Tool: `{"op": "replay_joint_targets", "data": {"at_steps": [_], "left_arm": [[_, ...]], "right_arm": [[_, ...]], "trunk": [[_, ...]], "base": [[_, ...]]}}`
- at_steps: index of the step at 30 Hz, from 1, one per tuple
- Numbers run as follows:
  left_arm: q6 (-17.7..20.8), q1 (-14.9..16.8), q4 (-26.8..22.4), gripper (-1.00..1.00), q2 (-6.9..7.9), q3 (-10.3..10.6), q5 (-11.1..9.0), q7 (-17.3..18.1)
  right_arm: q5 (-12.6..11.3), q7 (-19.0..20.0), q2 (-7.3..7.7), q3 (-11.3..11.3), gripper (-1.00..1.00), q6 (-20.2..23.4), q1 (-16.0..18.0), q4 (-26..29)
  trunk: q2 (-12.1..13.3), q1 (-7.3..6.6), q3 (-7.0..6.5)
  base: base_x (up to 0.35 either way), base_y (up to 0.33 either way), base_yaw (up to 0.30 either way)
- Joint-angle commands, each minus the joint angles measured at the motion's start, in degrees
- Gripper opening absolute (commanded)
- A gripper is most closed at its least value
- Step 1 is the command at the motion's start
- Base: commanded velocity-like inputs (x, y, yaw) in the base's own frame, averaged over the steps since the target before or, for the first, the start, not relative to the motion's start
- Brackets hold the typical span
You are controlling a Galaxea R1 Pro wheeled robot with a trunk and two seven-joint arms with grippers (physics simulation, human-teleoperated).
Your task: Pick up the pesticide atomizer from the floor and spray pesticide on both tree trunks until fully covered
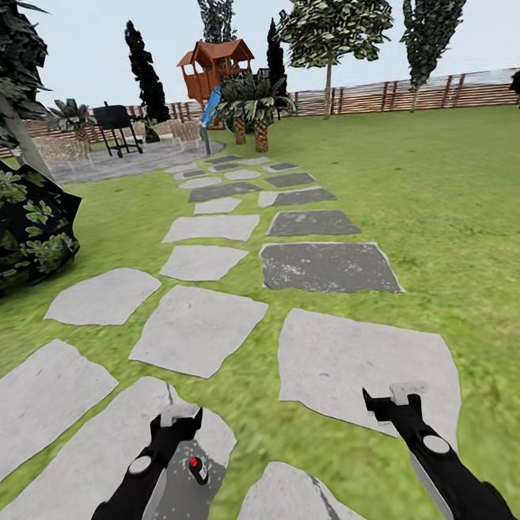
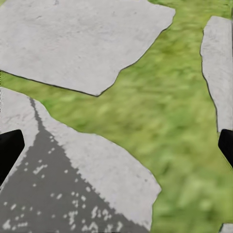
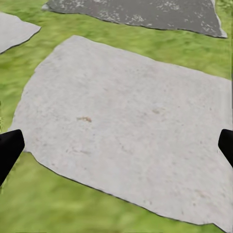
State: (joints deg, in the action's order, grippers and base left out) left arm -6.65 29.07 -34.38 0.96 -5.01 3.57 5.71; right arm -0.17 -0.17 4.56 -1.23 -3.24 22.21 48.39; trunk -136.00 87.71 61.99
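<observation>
Grass (image 1: 462, 216) spreads wide across the garden, crossed by a path of pale and dark stepping stones (image 1: 324, 266) that runs away from the robot toward a grey patio (image 1: 116, 164). Both arms reach forward low over the path. The left gripper (image 1: 180, 415) hangs above a pale stone with a dark patch; in the left wrist view its black fingertips (image 2: 9, 150) sit at opposite edges, spread wide with nothing between them, over stone and a strip of grass. The right gripper (image 1: 406, 393) hangs above a large pale stone (image 3: 131, 131), its fingertips (image 3: 8, 150) likewise spread apart and empty. A small dark object with a red spot (image 1: 198, 468) lies on the stone just beside the left forearm; what it is cannot be told. Far off stand a black grill (image 1: 116, 124) on the patio, a red-brown playhouse (image 1: 214, 69) with a blue slide (image 1: 210, 107), short palms (image 1: 255, 109), and a slatted wooden fence (image 1: 403, 95). A leafy tree (image 1: 336, 22) with a thin trunk rises by the fence. A dark bush (image 1: 10, 224) sits at left.
</observation>
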Motion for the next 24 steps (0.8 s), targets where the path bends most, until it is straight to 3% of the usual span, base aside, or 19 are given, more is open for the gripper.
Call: {"op": "replay_joint_targets", "data": {"at_steps": [1,6,18,24], "left_arm": [[-1.8,0.0,0.1,1.00,0.02,-0.1,0.0,0.0],[-5.6,-0.1,2.4,1.00,0.19,-0.5,-0.1,-0.4],[-6.3,0.0,4.8,1.00,0.42,-0.6,-0.1,-0.5],[-6.6,0.0,4.8,1.00,0.44,-0.7,-0.3,-0.7]], "right_arm": [[0.0,0.0,0.01,0.0,1.00,0.1,0.0,0.9],[0.0,0.0,0.01,0.0,1.00,0.2,0.0,2.0],[0.0,0.0,0.01,-0.1,1.00,0.1,0.0,2.1],[0.0,0.0,0.01,0.0,1.00,0.0,0.0,1.9]], "trunk": [[-0.4,0.23,0.28],[-2.4,1.32,1.64],[-7.2,3.96,4.90],[-7.3,4.11,6.79]], "base": [[0.000,0.000,0.000],[0.000,0.000,0.000],[0.000,0.000,0.000],[0.000,0.000,0.000]]}}
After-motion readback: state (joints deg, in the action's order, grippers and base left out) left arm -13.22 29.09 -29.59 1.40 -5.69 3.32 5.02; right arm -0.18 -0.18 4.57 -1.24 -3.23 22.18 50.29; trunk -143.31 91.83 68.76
